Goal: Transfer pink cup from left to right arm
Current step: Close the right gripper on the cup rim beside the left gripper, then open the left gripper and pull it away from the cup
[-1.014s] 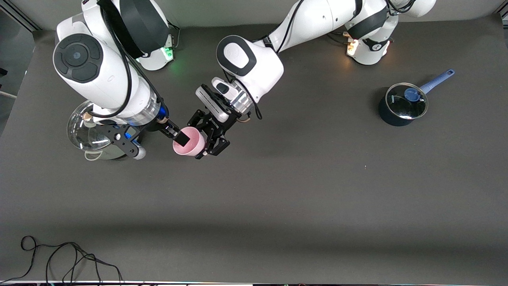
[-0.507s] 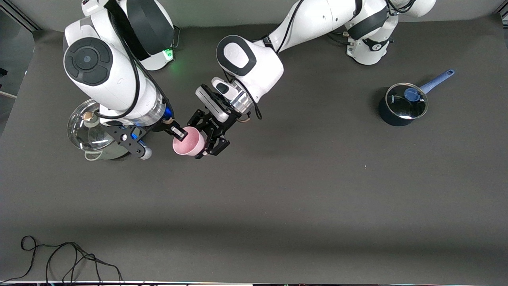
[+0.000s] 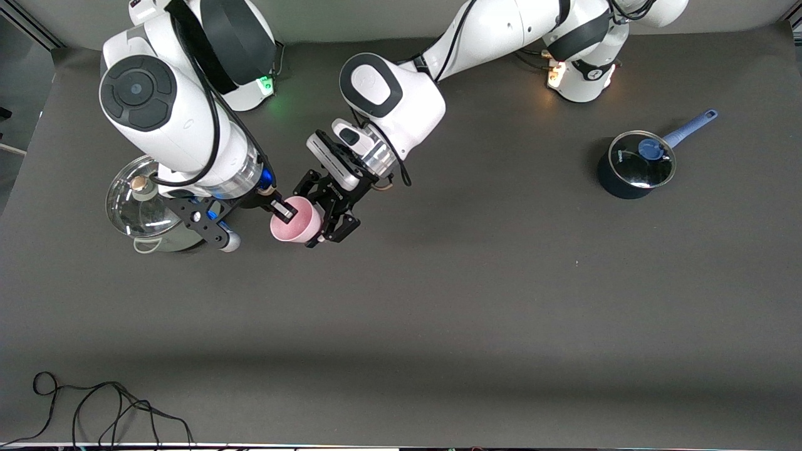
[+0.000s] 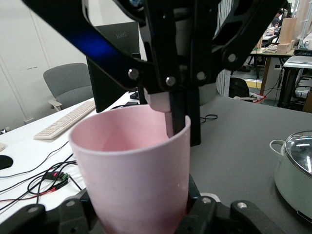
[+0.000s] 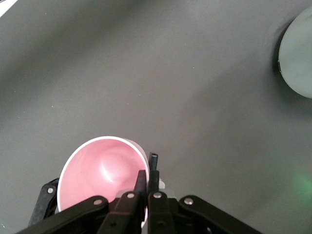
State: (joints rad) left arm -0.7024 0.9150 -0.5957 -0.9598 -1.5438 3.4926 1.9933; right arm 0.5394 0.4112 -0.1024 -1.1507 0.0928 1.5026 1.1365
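Observation:
The pink cup is held up over the table, tilted, with its mouth toward the right arm. My left gripper is shut on the cup's lower body; in the left wrist view the cup fills the space between its jaws. My right gripper is shut on the cup's rim, one finger inside and one outside the wall. It shows in the left wrist view too. In the right wrist view the cup sits beside the closed fingers.
A glass-lidded pale pot stands under the right arm, close to the cup, and shows in the left wrist view. A dark blue saucepan with a glass lid stands toward the left arm's end. A black cable lies at the table's near edge.
The right gripper has closed on the cup's rim, where its finger hung inside the mouth before. The left gripper and the cup have shifted slightly toward the right arm's end.

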